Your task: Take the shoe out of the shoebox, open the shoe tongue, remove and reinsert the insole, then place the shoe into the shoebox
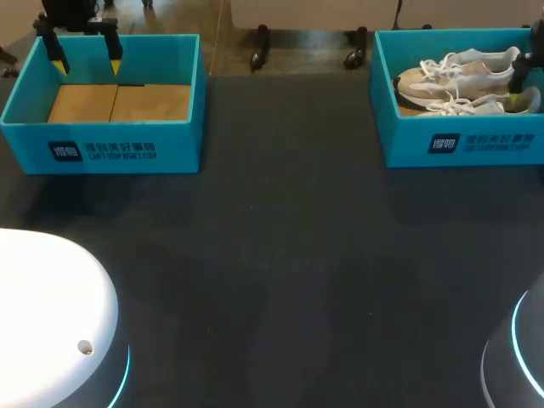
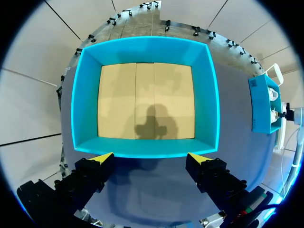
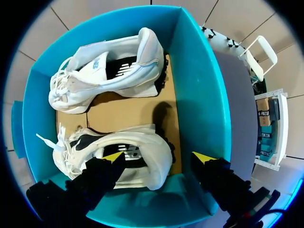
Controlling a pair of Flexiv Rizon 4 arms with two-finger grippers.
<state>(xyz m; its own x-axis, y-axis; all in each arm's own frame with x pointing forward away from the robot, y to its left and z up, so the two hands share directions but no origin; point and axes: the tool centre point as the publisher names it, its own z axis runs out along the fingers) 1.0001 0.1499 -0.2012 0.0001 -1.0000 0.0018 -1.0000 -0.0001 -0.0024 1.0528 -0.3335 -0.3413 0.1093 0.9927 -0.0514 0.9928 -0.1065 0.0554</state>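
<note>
1. Yellow-tipped fingers (image 3: 114, 156) of the right gripper (image 3: 159, 157) stand wide apart with nothing clamped between them. They hang above the heel end of the nearer white sneaker (image 3: 121, 164). One tip is over the shoe's collar and the other over the box's corner, so a straight descent could drive that finger onto the rim instead of inside.
2. That sneaker stands on its sole in the right-hand teal shoebox (image 3: 199, 95), heel close to the wall. A grip on the soft collar alone may slip or fold it.
3. Loose white laces (image 3: 47, 140) trail at the toe end, near the second sneaker (image 3: 109, 71). They could catch and drag that shoe along as the first is lifted.
4. This box looks light on the dark table (image 1: 280, 255), so a snagged shoe could tip it or pull it along.
5. The left gripper (image 2: 149, 158), also open and holding nothing, hangs over the near wall of the empty teal shoebox (image 2: 145, 50). It is well apart from the right-hand box, so it cannot steady that box.
</note>
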